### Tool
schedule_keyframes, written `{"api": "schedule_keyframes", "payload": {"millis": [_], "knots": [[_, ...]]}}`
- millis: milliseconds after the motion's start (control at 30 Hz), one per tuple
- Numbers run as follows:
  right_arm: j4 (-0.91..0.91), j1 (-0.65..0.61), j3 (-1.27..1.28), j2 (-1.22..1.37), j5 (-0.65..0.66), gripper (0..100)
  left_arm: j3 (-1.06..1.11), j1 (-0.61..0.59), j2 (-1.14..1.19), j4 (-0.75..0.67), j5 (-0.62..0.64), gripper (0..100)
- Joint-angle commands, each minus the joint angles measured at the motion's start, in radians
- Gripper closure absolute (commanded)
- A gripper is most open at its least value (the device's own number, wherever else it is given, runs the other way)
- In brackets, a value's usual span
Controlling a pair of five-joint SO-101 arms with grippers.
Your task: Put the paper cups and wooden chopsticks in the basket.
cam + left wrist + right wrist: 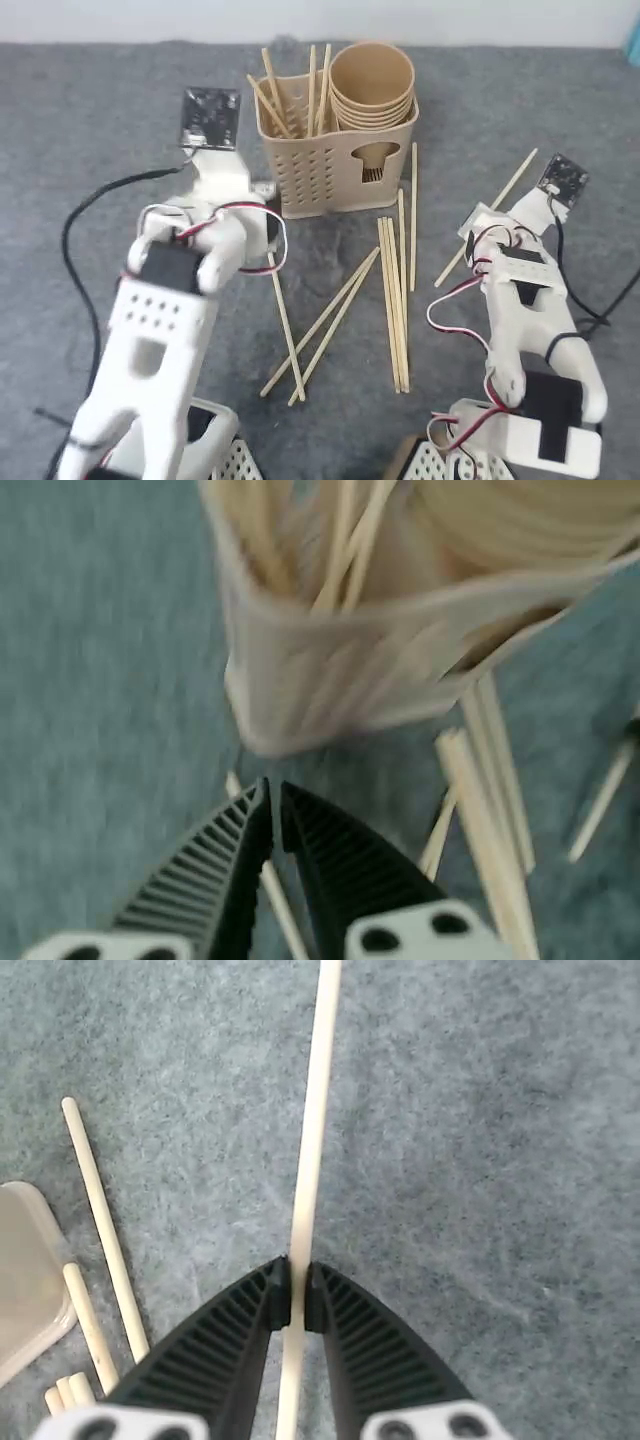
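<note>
Right gripper [297, 1280] clamped shut on pale wooden chopstick [315, 1140] at 4 o'clock of beige perforated plastic basket [320, 170] holding stacked tan paper cups [372, 75]; left gripper [275, 810] jaws nearly touching, gripping nothing, at basket's 7 o'clock.

Blur smears the basket [330, 680] and stacked paper cups [520, 520] in the left wrist view, both cut by the frame edge. A blurred chopstick [283, 912] passes behind the left gripper [275, 800], grip unclear. From above, a slanted chopstick [287, 330] at the basket's 7 o'clock vanishes under the left arm [200, 260]. The gripped chopstick [310, 1140], clamped in the right gripper [297, 1285], runs out of frame
</note>
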Motion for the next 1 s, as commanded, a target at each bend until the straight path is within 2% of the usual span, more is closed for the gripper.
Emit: {"api": "schedule_keyframes", "payload": {"millis": [0,133,200,467,567,667,700,767,833,967], "knots": [[-0.015,-0.021,-0.041,-0.007,0.026,99.2,0.096,-0.021,0.161,-0.057,0.084,93],[-0.015,-0.018,-0.04,-0.007,0.026,99.2,0.168,-0.021,0.313,-0.158,0.132,77],[-0.015,-0.016,-0.038,-0.007,0.026,99.2,0.174,-0.021,0.387,-0.176,0.163,73],[-0.018,-0.019,-0.038,-0.007,0.026,99.2,0.097,-0.029,0.677,-0.201,0.198,73],[-0.018,-0.019,-0.038,-0.007,0.026,99.2,0.065,-0.029,0.738,-0.201,0.222,79],[-0.018,-0.019,-0.038,-0.007,0.026,99.2,0.051,-0.023,0.75,-0.201,0.226,97],[-0.019,-0.018,-0.038,-0.007,0.026,99.2,0.051,-0.021,0.75,-0.199,0.226,100],[-0.019,-0.018,-0.038,-0.007,0.026,99.2,0.048,-0.014,0.75,-0.164,0.227,97],[-0.021,-0.018,-0.038,-0.007,0.026,99.2,0.028,0.009,0.749,-0.101,0.227,99],[-0.022,-0.019,-0.038,-0.007,0.026,99.2,-0.087,0.049,0.749,0.129,0.227,99]]}}
